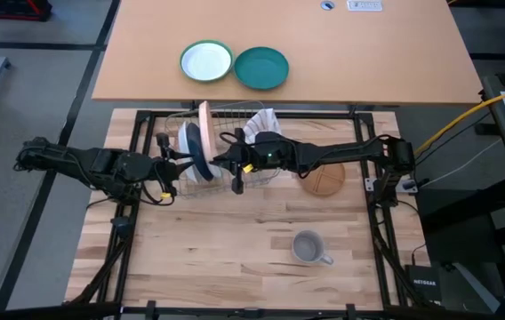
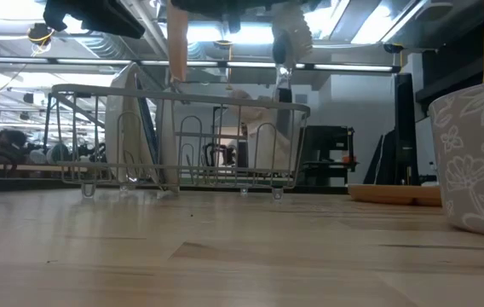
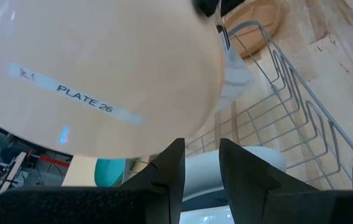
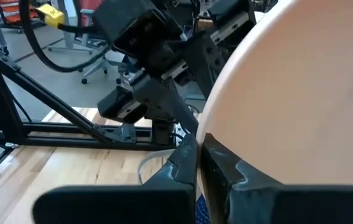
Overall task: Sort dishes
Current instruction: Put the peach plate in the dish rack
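Rack (image 1: pixel 257 178): a wire dish rack at the far middle of the wooden desk (image 1: pixel 235 249), between the two arms.
Left gripper (image 1: pixel 197 162): reaches in from the left over the rack's left part; in its wrist view the fingers (image 3: pixel 170 171) stand a narrow gap apart with the rim of a pale plate (image 3: pixel 96 74) just above their tips. Whether they pinch it I cannot tell.
Right gripper (image 1: pixel 224 160): reaches in from the right over the rack, fingers (image 4: pixel 186 158) pressed together on the edge of the same pale plate (image 4: pixel 301 106).
Pale plate (image 1: pixel 204 120): upright on edge over the rack's left part, its top reaching past the rack's far rim; it carries a strip label reading "PLATE 26".
Dark blue plate (image 1: pixel 201 153): upright on edge in the rack, just left of the pale plate.
White plate (image 1: pixel 187 147): upright in the rack, at the left of the blue one.
Wood-coloured plate (image 1: pixel 322 182): flat on the desk just right of the rack, partly under the right arm.
Mug (image 1: pixel 309 248): grey, patterned, upright on the near right of the desk, well apart from the rack.
Far desk (image 1: pixel 395 53): holds a green-rimmed white plate (image 1: pixel 206 62) and a teal plate (image 1: pixel 261 68) side by side.
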Robot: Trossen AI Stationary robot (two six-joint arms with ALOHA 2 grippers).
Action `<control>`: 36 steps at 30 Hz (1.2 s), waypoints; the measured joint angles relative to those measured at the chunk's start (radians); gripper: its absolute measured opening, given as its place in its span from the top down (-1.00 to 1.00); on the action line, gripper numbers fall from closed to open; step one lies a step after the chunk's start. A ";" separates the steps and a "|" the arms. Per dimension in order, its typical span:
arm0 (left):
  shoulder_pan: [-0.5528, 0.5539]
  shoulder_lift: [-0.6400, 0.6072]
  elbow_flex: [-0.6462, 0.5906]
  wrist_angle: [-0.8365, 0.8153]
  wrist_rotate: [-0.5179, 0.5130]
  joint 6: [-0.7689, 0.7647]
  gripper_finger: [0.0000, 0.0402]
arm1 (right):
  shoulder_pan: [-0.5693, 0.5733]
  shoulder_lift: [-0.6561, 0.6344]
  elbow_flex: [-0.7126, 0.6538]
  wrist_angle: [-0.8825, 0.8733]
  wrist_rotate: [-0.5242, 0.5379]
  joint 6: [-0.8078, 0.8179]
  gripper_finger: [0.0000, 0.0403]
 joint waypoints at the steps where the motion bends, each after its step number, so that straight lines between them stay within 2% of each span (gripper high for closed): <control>1: 0.000 0.000 0.000 0.000 0.000 -0.003 0.55 | 0.000 0.000 0.003 -0.001 -0.001 0.000 0.94; 4: 0.000 0.000 0.000 -0.002 0.000 -0.006 0.55 | 0.013 0.000 0.004 0.000 0.006 0.000 0.94; 9: 0.000 0.000 0.000 -0.019 0.000 -0.014 0.55 | 0.080 -0.002 0.005 -0.004 0.090 -0.002 0.94; 16: 0.000 0.000 0.000 -0.030 0.000 -0.021 0.55 | 0.216 -0.003 0.006 -0.031 0.333 0.000 0.94; 20: 0.000 0.000 0.000 -0.029 0.000 -0.022 0.55 | 0.259 -0.004 0.006 -0.115 0.422 0.059 0.94; 24: 0.000 0.000 0.000 -0.029 0.000 -0.022 0.55 | 0.263 0.023 0.006 -0.200 0.460 0.134 0.94; 36: 0.000 0.000 0.000 -0.028 0.000 -0.026 0.55 | 0.185 0.070 -0.067 -0.166 0.428 0.127 0.94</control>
